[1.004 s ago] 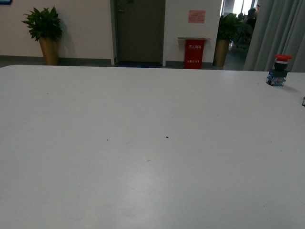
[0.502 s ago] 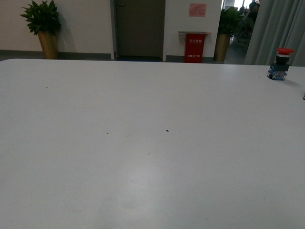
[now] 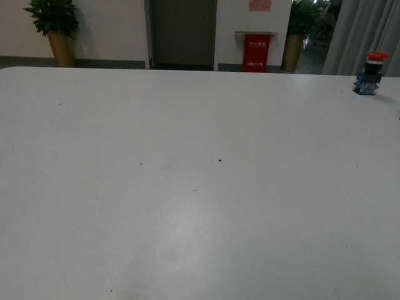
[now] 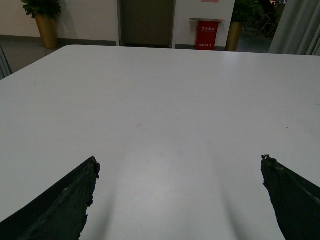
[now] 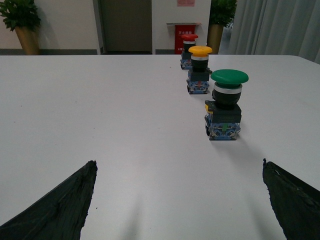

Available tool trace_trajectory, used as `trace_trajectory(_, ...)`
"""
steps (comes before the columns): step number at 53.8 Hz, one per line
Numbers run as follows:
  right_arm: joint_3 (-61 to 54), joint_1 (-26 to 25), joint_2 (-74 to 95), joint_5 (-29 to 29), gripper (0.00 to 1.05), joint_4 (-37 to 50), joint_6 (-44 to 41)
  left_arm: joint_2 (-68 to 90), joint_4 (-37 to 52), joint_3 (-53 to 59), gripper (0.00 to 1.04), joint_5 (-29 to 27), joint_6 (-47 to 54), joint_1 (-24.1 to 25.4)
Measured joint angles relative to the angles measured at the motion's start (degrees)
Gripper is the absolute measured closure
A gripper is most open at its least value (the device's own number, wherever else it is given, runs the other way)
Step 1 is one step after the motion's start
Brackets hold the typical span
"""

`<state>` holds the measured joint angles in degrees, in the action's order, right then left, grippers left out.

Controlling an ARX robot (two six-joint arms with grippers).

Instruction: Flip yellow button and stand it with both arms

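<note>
The right gripper [image 5: 177,200] has its fingers [image 5: 55,210] spread wide and holding nothing, and the left gripper [image 4: 177,200] is spread just as wide over bare white table [image 4: 165,100]. Ahead of the right fingers stands a row of three switches: the green button [image 5: 225,105] nearest, the yellow button [image 5: 199,70] upright beyond it, the red button [image 5: 188,51] farthest.
</note>
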<state>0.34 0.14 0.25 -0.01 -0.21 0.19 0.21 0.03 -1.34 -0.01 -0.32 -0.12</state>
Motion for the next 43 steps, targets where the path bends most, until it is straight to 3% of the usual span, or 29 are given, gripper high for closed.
trace_trajectory(43,0.0,0.0,0.0,0.0,0.07,0.0,0.0,0.0,0.0,0.0,0.07,0.0,0.0,0.0)
